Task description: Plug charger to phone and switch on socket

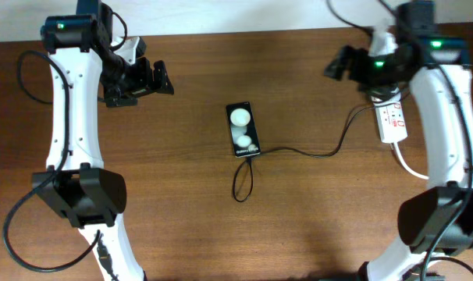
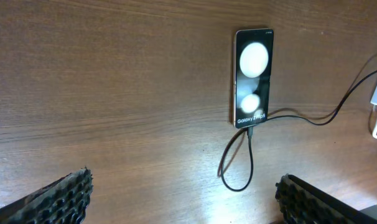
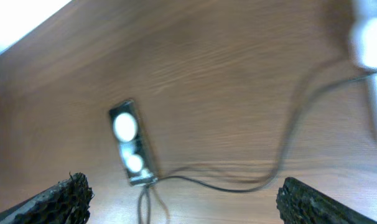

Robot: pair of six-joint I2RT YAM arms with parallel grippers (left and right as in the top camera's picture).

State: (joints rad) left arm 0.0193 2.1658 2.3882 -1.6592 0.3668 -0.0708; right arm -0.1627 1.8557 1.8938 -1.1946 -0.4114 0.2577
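We see L gripper (image 2: 187, 202) wide open, nothing btwn its fingers; R gripper (image 3: 183, 204) likewise spread, empty. Phone (image 1: 243, 129) lies screen-up mid table (image 1: 182, 211), apart from both. Charger (image 1: 314, 153) meets its lettered end, loops, runs toward socket (image 1: 392, 122) far right.

Brown wood-grain surface (image 1: 182, 218): smooth w/ slight sheen. Small black rectangular phone (image 1: 243, 129): glossy screen. White elongated plastic power strip (image 1: 392, 121): matt.
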